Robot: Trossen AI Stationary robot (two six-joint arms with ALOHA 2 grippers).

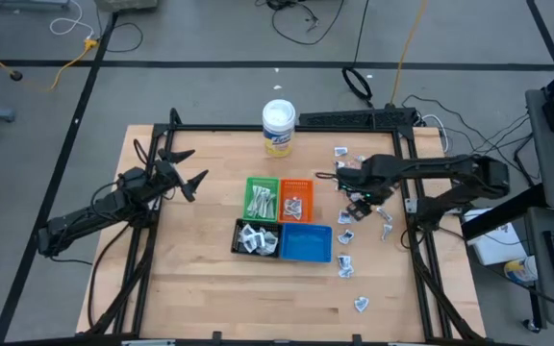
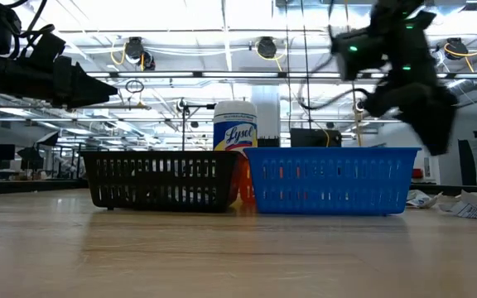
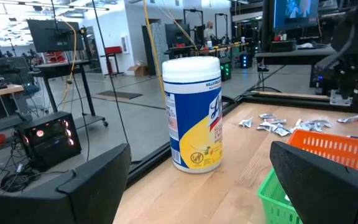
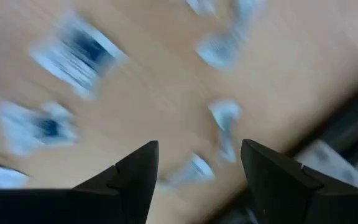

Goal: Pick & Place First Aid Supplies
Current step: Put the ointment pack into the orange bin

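Desk [image 1: 200, 288] boards are carrying everything, with bare wood lying wide open toward the near edge and on the left arm's side.

Four trays are sitting in a tight block between the two pincers: green tray [image 1: 262, 199] and orange tray [image 1: 296, 200] side by side, black tray [image 1: 256, 238] and blue tray [image 1: 306, 244] touching them on the near side. One white-lidded tub [image 1: 278, 127] is standing upright beyond the trays, near the far edge.

Left pincer [image 1: 188, 169] is hanging well apart from the trays on their left, its fingers spread wide and holding nothing.

Right pincer [image 1: 359, 203] is hovering just to the right of the orange tray, its fingers [image 4: 135, 174] standing apart with nothing between them; the wrist view is showing blurred packets on the wood below them.

Loose first aid packets [image 1: 346, 237], roughly twelve to fourteen, are lying scattered around the right pincer, from beyond it toward the far edge down to one packet [image 1: 362, 304] close to the near edge. More are lying inside the green, orange and black trays; their number cannot be told.
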